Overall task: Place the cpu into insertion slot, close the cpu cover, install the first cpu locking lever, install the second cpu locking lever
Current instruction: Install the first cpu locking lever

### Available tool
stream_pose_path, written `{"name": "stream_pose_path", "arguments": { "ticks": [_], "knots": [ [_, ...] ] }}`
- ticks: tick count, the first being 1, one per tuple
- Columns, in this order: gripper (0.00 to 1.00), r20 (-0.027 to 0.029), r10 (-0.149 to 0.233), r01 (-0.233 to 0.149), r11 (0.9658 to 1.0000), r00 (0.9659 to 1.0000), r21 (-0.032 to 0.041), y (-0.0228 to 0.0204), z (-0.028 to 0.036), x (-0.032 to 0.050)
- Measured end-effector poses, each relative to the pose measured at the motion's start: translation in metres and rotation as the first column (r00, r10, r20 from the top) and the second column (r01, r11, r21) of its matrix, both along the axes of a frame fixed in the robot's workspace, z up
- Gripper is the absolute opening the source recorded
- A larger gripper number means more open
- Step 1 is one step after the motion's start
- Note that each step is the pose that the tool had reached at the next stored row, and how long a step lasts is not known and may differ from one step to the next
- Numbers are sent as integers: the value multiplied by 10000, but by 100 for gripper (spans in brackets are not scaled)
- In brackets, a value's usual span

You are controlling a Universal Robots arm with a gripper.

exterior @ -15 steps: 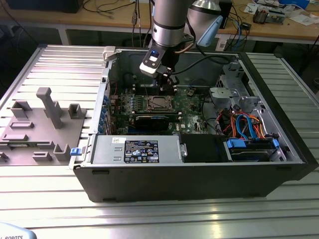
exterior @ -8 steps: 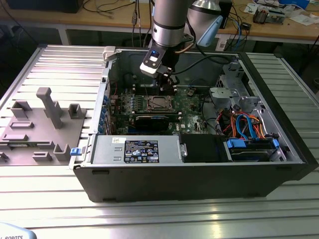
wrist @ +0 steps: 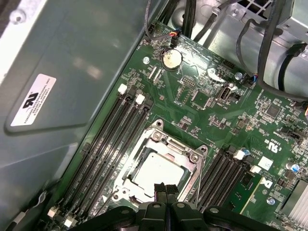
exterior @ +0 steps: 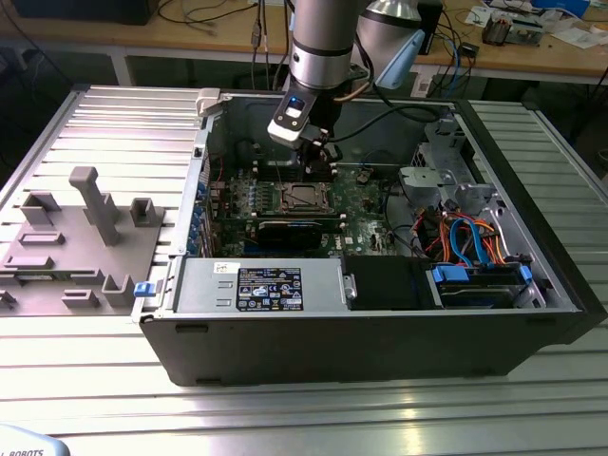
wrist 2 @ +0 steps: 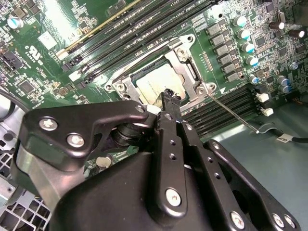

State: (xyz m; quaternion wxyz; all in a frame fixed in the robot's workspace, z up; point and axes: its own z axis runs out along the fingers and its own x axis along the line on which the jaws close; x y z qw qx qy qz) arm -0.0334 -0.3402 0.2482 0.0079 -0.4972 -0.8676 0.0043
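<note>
White sticker (wrist: 32,100) on the grey case wall (wrist: 96,57) in the first wrist view: black print and a certification-style mark, too small to make out. In the exterior view, a dark label (exterior: 269,288) with pale print on the silver power supply (exterior: 195,294), and a small white label (exterior: 224,269) just beside it. White silk-screened marks and codes dot the green circuit board (wrist: 226,130) in both wrist views. Faint, unreadable print crosses the top of the cpu (wrist 2: 156,83). A white object (exterior: 24,446) with dark lettering sits at the exterior view's lower left corner.
</note>
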Motion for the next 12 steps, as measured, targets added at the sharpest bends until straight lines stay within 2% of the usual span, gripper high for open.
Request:
{"name": "stream_pose_path", "arguments": {
  "ticks": [12],
  "knots": [
    [11, 0, 206, -206, 9998, 9998, 0, 0, 0, 0]
  ]
}}
